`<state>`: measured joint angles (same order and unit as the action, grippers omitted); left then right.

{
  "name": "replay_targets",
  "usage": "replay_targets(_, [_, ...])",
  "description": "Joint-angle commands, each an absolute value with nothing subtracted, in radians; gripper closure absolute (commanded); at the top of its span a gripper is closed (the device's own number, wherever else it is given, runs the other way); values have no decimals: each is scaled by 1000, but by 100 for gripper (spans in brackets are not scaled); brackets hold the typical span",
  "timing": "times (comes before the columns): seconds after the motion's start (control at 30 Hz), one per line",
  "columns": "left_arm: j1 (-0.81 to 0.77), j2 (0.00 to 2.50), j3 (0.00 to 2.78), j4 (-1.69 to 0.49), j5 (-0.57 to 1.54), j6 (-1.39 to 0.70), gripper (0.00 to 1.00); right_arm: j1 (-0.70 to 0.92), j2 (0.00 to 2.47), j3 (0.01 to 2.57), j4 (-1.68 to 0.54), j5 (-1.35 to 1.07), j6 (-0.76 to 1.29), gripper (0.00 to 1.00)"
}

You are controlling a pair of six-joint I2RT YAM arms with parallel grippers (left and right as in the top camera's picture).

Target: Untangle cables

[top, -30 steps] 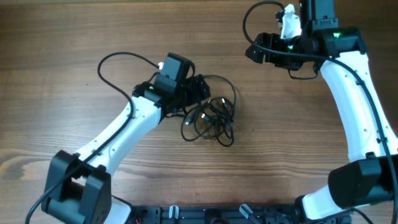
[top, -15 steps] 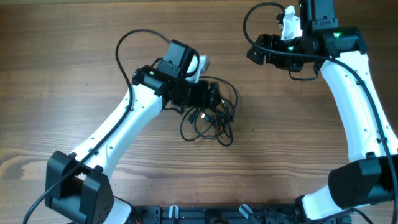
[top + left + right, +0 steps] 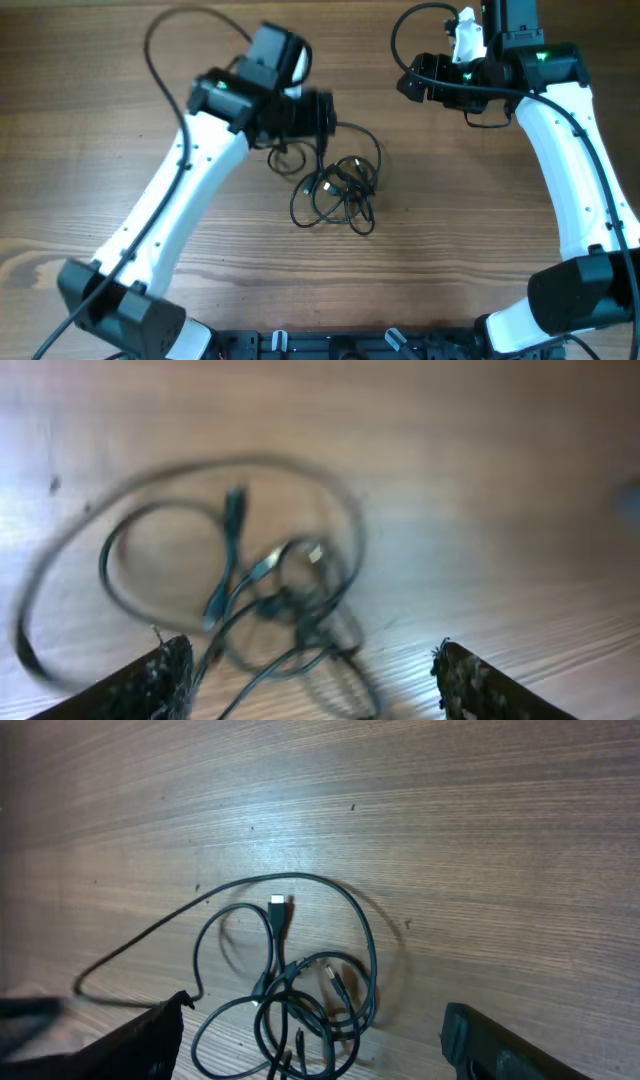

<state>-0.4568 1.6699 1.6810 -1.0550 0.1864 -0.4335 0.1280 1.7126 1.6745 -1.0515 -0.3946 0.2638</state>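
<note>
The cables (image 3: 338, 190) lie as a knotted clump of thin black loops with small plug ends near the table's middle. One loop arcs up toward my left gripper (image 3: 322, 116), which hovers just above and left of the clump. In the left wrist view the cables (image 3: 268, 592) look blurred, and my left gripper (image 3: 310, 682) is open wide with nothing in it. My right gripper (image 3: 410, 82) is at the far right, well away from the clump. In the right wrist view the cables (image 3: 300, 988) lie ahead of my right gripper (image 3: 320, 1045), which is open and empty.
The table (image 3: 470, 220) is bare brown wood. Thicker black wires (image 3: 400, 30) fixed to the arms loop above the left arm (image 3: 170, 40) and beside the right arm. The arm bases stand at the near edge.
My left arm has lifted straight up, off the clump. The clump stays in place. The right arm has not moved.
</note>
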Motion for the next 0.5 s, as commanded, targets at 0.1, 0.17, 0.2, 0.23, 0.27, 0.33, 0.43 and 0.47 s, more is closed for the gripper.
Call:
replay_targets(0.1, [-520,1752,1628,-1087,174,-756,40,131,1703,1693,-1061,-358,245,15])
replay_targets(0.17, [-542,1804,1605,-1090,182,-835,42,131,1703,1693,-1055,-357,238,15])
replay_targets(0.2, [-551,1829,1602,-1090,196,-867,42,131,1703,1693,-1042,-358,239,15])
replay_targets(0.23, [-560,1858,1602,-1088,213,-889,41,131,1703,1693,-1028,-358,241,15])
replay_targets(0.27, [-566,1881,1602,-1085,222,-907,39,131,1703,1693,-1013,-358,247,15])
replay_targets(0.33, [-569,1923,1602,-1085,231,-962,36,131,1703,1693,-989,-358,246,15])
replay_targets(0.43, [-569,1994,1602,-1026,342,-981,39,131,1703,1693,-980,-358,246,15])
replay_targets(0.47, [-569,2005,1602,-1015,344,-981,42,131,1703,1693,-980,-358,245,15])
